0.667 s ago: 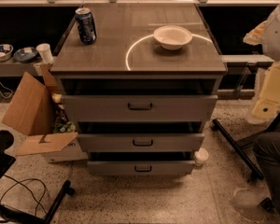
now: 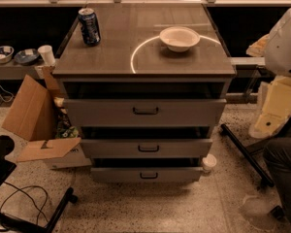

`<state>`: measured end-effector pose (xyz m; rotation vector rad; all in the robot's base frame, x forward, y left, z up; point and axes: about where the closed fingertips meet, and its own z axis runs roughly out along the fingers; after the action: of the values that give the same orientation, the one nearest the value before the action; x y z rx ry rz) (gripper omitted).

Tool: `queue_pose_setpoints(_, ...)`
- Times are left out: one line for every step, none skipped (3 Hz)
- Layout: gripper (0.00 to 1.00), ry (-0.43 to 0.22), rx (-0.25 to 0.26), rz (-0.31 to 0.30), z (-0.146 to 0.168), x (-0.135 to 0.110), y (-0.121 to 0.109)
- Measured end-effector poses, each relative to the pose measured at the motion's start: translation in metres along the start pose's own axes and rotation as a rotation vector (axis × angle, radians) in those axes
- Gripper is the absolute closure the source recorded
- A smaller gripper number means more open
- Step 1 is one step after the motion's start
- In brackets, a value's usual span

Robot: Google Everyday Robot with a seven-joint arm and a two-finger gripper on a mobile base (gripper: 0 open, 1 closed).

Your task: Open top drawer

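Note:
The top drawer (image 2: 144, 112) is the widest grey front of the cabinet, with a black loop handle (image 2: 145, 111) at its middle. A dark gap shows between its upper edge and the cabinet top (image 2: 111, 62). My arm's white and cream casing is at the right edge of the view, and the gripper (image 2: 276, 108) hangs there, to the right of the cabinet at about the top drawer's height and apart from the handle.
Two shorter drawers (image 2: 146, 148) (image 2: 148, 174) sit below. A blue can (image 2: 89, 26) and a white bowl (image 2: 179, 38) stand on the cabinet top. A cardboard box (image 2: 34, 115) stands at the left, black stand legs (image 2: 245, 152) at the right, and cables (image 2: 19, 198) lie on the floor.

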<state>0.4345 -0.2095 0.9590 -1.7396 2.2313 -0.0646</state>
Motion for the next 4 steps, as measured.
queue_pose_setpoints(0.0, -0.023, -0.049, -0.001, 0.043, -0.007, 0.016)
queue_pose_setpoints(0.0, -0.026, -0.104, -0.007, 0.114, -0.009, 0.037)
queue_pose_setpoints(0.0, -0.042, -0.133, -0.018, 0.176, -0.013, 0.044)
queue_pose_setpoints(0.0, -0.043, -0.125, -0.067, 0.223, -0.03, 0.028)
